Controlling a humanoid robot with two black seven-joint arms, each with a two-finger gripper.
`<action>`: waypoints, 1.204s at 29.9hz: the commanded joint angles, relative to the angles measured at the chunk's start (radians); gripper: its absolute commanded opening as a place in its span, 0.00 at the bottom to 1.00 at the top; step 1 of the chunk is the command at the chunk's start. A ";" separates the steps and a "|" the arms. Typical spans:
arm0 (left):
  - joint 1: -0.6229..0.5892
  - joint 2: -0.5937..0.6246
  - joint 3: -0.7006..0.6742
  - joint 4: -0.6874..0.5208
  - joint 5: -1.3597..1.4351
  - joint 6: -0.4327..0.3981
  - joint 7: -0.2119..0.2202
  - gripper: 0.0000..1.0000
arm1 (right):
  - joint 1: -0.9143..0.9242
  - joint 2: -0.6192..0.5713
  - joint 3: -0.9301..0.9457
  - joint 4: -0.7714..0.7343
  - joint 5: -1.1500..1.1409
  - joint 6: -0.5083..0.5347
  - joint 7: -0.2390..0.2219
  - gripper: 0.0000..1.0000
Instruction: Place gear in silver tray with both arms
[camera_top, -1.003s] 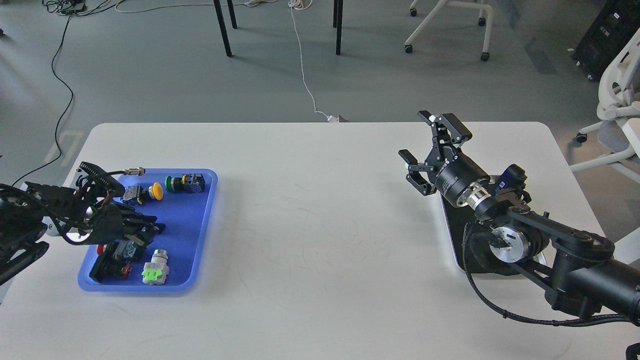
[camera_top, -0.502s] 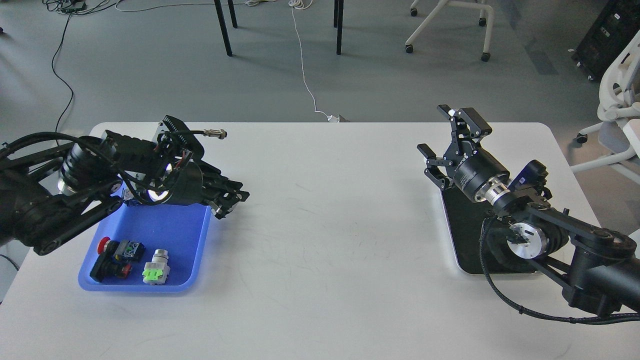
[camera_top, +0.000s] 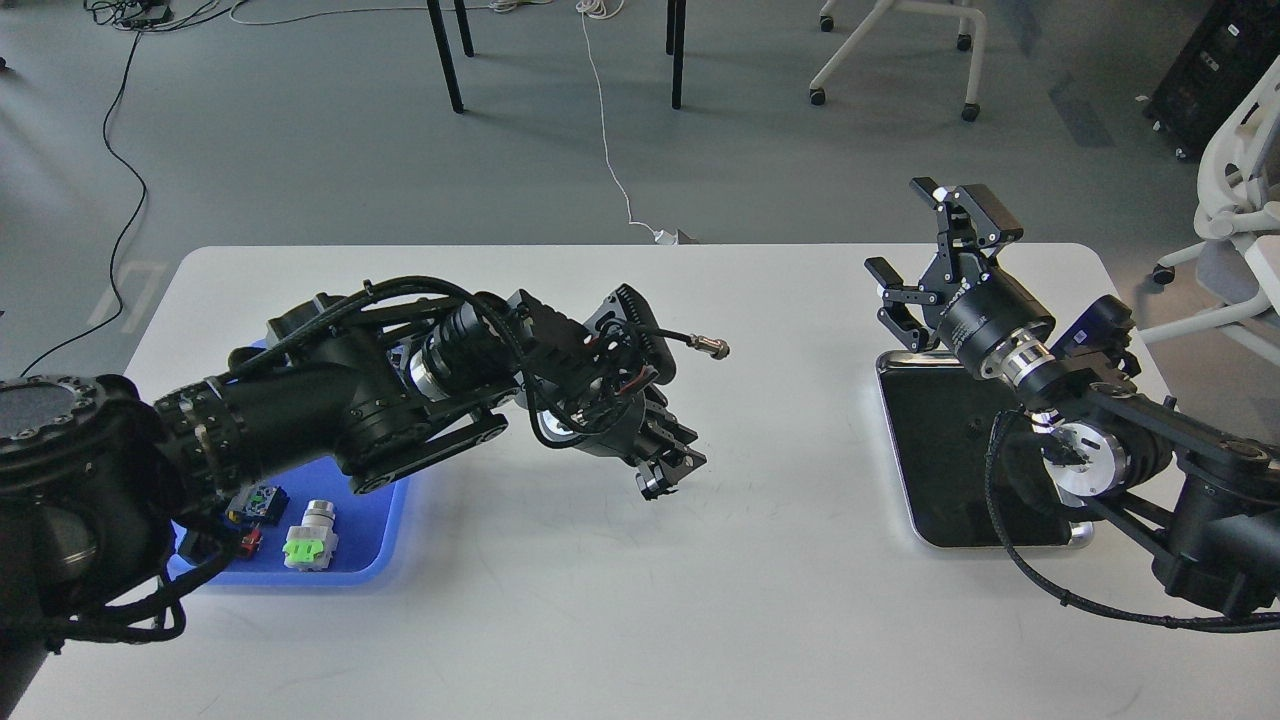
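The silver tray (camera_top: 945, 455) lies on the right side of the white table, its dark bottom bare. My right gripper (camera_top: 935, 248) is open and empty, raised above the tray's far left corner, and the right arm crosses the tray's right side. My left arm reaches from the blue tray out over the table's middle. My left gripper (camera_top: 672, 472) points down and to the right, just above the tabletop. Its fingers are dark and close together; I cannot tell if anything is between them. No gear shows clearly.
The blue plastic tray (camera_top: 385, 535) at the left is largely hidden by my left arm; a green and white switch (camera_top: 310, 540) and other small parts show in it. A cable connector (camera_top: 712, 347) sticks out from the left wrist. Chairs and table legs stand beyond the table.
My left arm has swung from the blue tray rightward to the table's middle. My right gripper has drifted right and further back, still open.
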 joint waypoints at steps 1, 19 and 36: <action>0.004 -0.068 0.018 0.059 0.000 0.000 0.000 0.15 | 0.045 0.005 -0.018 0.000 -0.002 -0.001 0.000 0.98; 0.005 -0.068 0.044 0.108 0.000 0.000 0.000 0.67 | 0.120 0.013 -0.095 -0.001 -0.002 -0.006 0.000 0.98; 0.035 0.202 -0.188 0.013 -0.746 0.003 0.000 0.97 | 0.129 -0.042 -0.159 0.025 -0.139 0.022 0.000 0.98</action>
